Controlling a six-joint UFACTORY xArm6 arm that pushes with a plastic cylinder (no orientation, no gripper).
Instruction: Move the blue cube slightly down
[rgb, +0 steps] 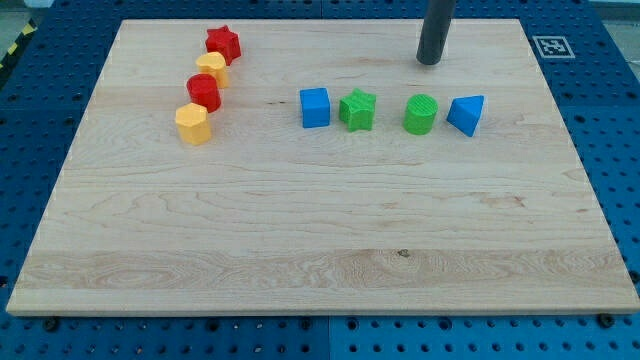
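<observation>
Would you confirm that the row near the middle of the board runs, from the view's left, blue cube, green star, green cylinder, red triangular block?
Not quite: the camera view shows the last block in that row is blue, not red. The rest holds: blue cube, green star, green cylinder, from the view's left. My tip sits above the green cylinder, toward the view's top, touching no block.

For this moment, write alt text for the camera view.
My tip sits near the board's top, above a row: blue cube, green star, green cylinder, blue triangular block. Red and yellow blocks cluster upper left.
</observation>
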